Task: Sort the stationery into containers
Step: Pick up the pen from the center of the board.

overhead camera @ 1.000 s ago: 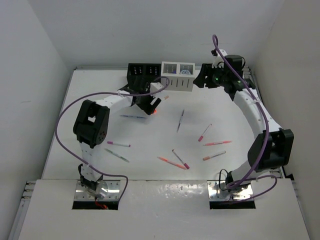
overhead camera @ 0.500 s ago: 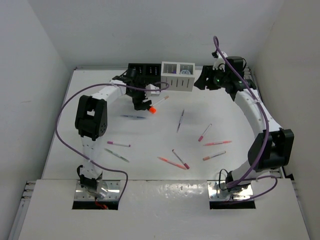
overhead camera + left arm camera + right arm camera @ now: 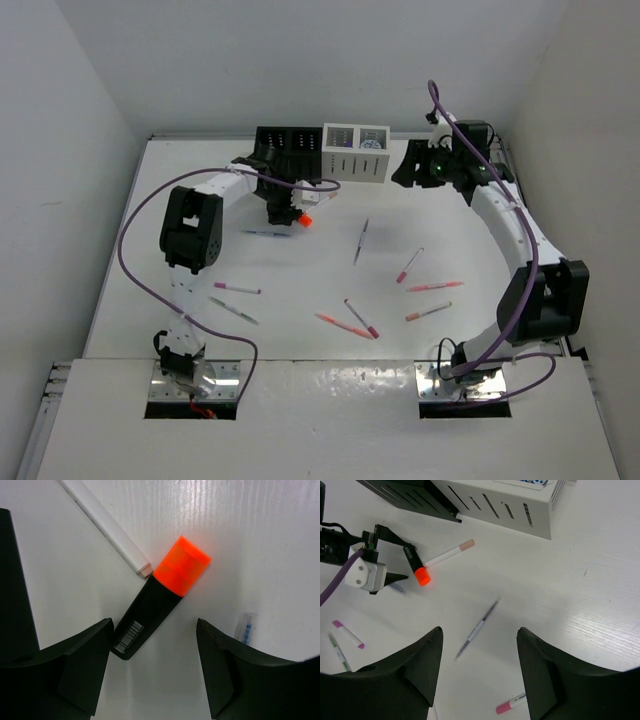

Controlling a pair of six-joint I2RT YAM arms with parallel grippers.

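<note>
The stubby orange-black highlighter lies flat on the counter, in front of the black organiser. It sits aslant between the fingers of my left end effector, orange cap pointing away from my wrist. That end effector is released. Its jaws stand apart on either side of the black barrel, with bare counter showing between the barrel and one finger. The butt end with the barcode sits close against the other finger, and I cannot tell whether they touch.

A white pen crowds the spot. Its pinkish tip ends right at the seam where the orange cap meets the black body, and it runs off towards the white organiser. On the other side, the clear, blue-marked end of another pen pokes out just beside my finger.

The two organisers stand side by side at the far edge, touching, black on the left.

My right end effector hangs above the counter near the white organiser's right end, jaws apart and grasping nothing. A thin grey pen lies on the open counter below it.

Nearer my bases lie more pens, well apart from the highlighter. Several pink and red ones are to the right, two that meet at one end are in the middle, and a pink one and a greenish one are to the left.
</note>
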